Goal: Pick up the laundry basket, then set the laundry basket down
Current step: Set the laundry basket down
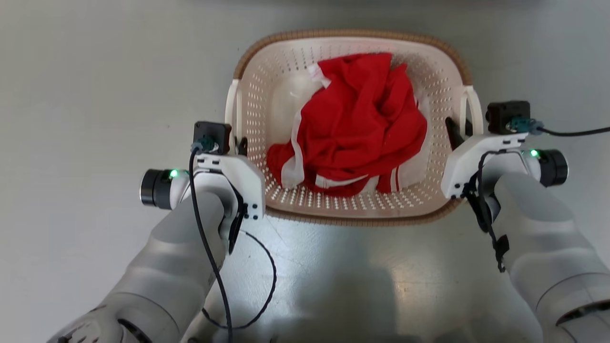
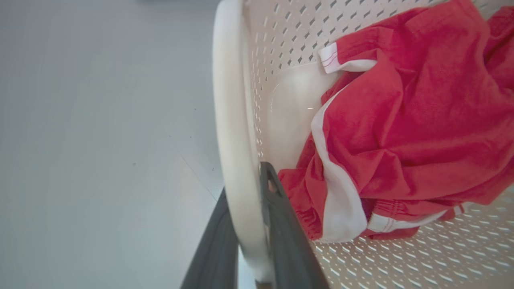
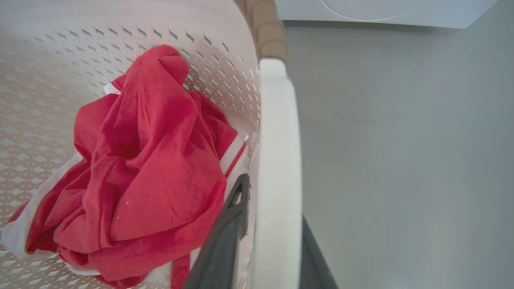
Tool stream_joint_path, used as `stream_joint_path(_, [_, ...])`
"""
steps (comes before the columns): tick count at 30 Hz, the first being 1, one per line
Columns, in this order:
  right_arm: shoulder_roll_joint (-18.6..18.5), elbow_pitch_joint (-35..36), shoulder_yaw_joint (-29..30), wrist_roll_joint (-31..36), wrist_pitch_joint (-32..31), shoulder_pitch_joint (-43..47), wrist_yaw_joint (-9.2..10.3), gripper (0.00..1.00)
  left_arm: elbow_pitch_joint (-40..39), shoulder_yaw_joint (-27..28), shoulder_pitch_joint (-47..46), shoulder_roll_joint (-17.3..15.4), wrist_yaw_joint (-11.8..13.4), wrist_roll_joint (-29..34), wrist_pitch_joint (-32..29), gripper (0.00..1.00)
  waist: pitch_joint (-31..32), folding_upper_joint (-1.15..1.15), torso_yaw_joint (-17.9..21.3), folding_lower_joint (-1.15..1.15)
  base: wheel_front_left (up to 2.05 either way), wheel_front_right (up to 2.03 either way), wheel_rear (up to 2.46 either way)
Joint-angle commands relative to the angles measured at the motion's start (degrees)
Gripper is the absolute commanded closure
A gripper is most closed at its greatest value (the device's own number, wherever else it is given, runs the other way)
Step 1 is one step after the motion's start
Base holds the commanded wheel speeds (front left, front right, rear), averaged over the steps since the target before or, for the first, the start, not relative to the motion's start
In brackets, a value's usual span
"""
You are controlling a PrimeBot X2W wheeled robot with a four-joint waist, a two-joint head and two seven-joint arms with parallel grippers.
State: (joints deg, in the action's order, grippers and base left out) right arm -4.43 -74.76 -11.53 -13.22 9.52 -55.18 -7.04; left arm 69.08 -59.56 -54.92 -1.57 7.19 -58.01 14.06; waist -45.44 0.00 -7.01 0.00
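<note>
I've got left gripper (image 2: 245, 180) clamped on laundry basket (image 1: 267, 95) left handle (image 1: 232, 107), right gripper (image 3: 275, 198) clamped on right handle (image 1: 474, 107); basket centred between my arms, red garment (image 1: 357, 124) inside, grey floor (image 1: 95, 71) beneath

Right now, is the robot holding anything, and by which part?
The laundry basket, by its white side handles: the left pincer clamps the left handle, the right pincer the right handle.

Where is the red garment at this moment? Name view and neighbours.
In the head view, the red garment lies crumpled inside the laundry basket, between the left gripper and the right gripper.
</note>
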Motion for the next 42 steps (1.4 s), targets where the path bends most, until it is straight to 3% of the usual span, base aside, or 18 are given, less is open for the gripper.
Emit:
stream_joint_path(1, [1.54,0.8,-0.76,1.73,0.96,0.4,-0.45,1.0,-0.5,0.38,-1.51,-1.31,0.9,-0.12,0.69,1.0,-1.49,0.0,-0.55,0.0,0.0,0.0,0.0])
stream_joint_path(15, [1.55,0.8,3.42,7.08,2.16,-3.33,-0.45,1.0,-2.63,2.83,-5.73,-1.31,2.44,2.99,0.93,1.0,-4.97,0.0,-1.27,0.0,0.0,0.0,0.0])
stream_joint_path(29, [1.55,0.8,3.64,7.74,2.84,-4.07,-0.45,1.0,-3.64,6.27,-5.89,-1.31,2.33,8.12,0.94,1.0,-6.03,0.0,-1.02,0.0,0.0,0.0,0.0])
stream_joint_path(30, [1.55,0.8,3.71,7.84,2.91,-4.16,-0.45,0.96,-3.69,6.54,-5.92,-1.31,2.34,8.41,0.94,1.0,-6.15,0.0,-0.99,0.0,0.0,0.0,0.0])
stream_joint_path(42, [1.55,0.8,3.3,7.66,3.44,-5.29,-0.45,1.0,-3.88,9.03,-6.15,-1.31,2.06,11.09,0.94,1.0,-7.57,0.0,-0.95,0.0,0.0,0.0,0.0])
